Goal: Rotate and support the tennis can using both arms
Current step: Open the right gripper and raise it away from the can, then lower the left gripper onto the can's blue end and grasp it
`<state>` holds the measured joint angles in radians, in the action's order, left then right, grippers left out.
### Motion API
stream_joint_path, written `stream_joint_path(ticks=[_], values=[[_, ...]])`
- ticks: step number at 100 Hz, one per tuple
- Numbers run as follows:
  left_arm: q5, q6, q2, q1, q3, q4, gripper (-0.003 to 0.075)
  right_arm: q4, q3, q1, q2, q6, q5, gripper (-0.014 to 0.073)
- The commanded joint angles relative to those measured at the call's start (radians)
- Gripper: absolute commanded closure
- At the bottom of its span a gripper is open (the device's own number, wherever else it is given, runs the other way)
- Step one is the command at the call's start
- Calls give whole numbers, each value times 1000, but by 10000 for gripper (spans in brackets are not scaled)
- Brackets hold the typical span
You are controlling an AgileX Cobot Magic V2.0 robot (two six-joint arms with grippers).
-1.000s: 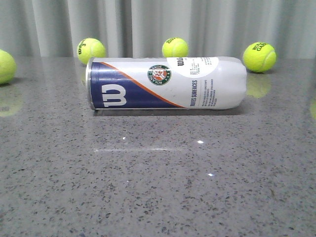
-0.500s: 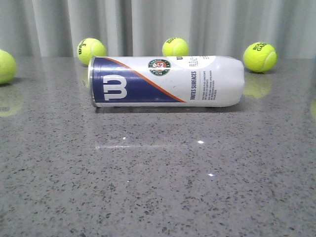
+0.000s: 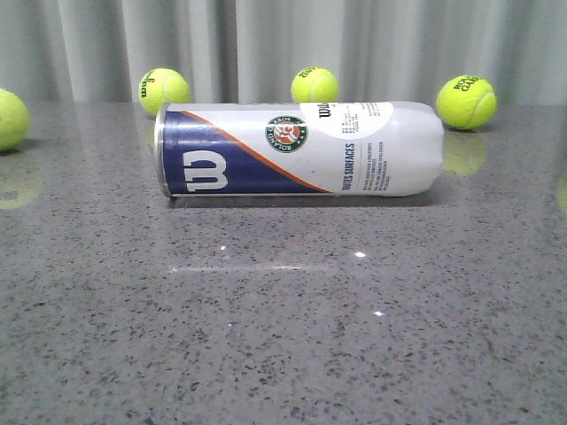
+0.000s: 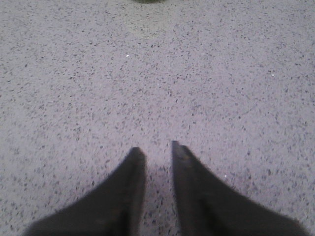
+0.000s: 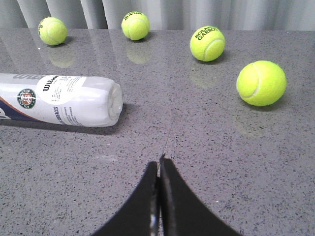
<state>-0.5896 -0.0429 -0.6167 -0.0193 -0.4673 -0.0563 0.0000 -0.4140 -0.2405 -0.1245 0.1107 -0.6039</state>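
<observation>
The tennis can (image 3: pixel 301 149) lies on its side on the grey speckled table (image 3: pixel 283 336). Its metal rim and navy panel with the white "W" are at the left and its white end at the right. No gripper shows in the front view. In the right wrist view the can's white end (image 5: pixel 64 101) lies well to the side of my right gripper (image 5: pixel 158 162), which is shut and empty above the table. My left gripper (image 4: pixel 154 147) hovers over bare table with a narrow gap between its fingers and nothing in it. The can is out of the left wrist view.
Several yellow-green tennis balls stand along the back by the curtain: one at far left (image 3: pixel 9 118), one behind the can's left end (image 3: pixel 164 89), one behind its middle (image 3: pixel 314 85), one at right (image 3: pixel 465 101). Another ball (image 5: pixel 261 82) lies to the can's right.
Half a second ago the can had rolled about its long axis, with the "W" slightly higher. Now it lies as it did one second ago.
</observation>
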Motion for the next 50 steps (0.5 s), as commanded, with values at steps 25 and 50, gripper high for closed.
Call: stream_joint_path(ticks=[25, 50], values=[[21, -1, -181, 1, -176, -130, 146, -9, -24, 5, -9, -3, 69, 650], [-174, -170, -350, 1, -325, -512, 146, -9, -24, 5, -9, -3, 69, 650]])
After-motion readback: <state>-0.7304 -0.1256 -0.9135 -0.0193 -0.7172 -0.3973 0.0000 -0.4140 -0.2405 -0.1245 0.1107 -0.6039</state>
